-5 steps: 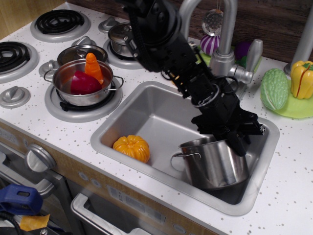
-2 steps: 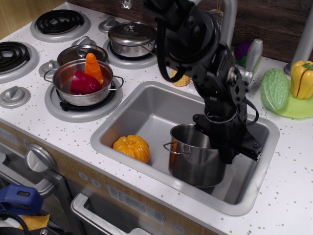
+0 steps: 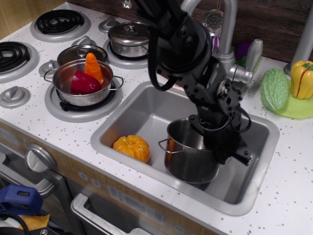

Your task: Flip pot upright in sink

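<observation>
The tall shiny steel pot (image 3: 188,155) stands nearly upright in the sink (image 3: 146,110), mouth up, with one wire loop handle showing on its left side. My black gripper (image 3: 221,144) reaches down from the upper middle and is shut on the pot's right rim. The fingertips are partly hidden by the pot wall and the wrist.
An orange toy pumpkin (image 3: 132,147) lies in the sink's front left corner. A wide steel pot with red and orange vegetables (image 3: 83,82) sits on the stove to the left, a lidded pot (image 3: 131,38) behind it. The faucet (image 3: 226,29) and green and yellow toy vegetables (image 3: 285,83) stand behind the sink.
The pot has gone from tilted to nearly upright and has shifted left in the sink, carried by my gripper, which rotated and moved left with it.
</observation>
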You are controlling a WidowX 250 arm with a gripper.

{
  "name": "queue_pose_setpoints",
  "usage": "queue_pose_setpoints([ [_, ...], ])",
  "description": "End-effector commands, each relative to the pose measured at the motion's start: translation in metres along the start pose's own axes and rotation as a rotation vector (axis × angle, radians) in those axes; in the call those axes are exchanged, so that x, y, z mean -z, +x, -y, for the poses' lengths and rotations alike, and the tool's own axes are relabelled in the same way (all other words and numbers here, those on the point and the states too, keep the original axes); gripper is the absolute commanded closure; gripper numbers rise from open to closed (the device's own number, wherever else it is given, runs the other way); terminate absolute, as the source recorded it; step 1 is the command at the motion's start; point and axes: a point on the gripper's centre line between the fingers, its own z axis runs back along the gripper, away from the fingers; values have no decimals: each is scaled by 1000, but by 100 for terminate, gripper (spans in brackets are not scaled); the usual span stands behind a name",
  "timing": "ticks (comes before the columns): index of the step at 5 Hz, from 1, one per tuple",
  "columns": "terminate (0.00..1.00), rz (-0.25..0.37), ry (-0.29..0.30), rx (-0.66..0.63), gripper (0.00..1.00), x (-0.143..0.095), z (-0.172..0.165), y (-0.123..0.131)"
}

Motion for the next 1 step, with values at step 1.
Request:
queue_pose_setpoints([
  [1,100,81,12,23,0,-15,-2,17],
])
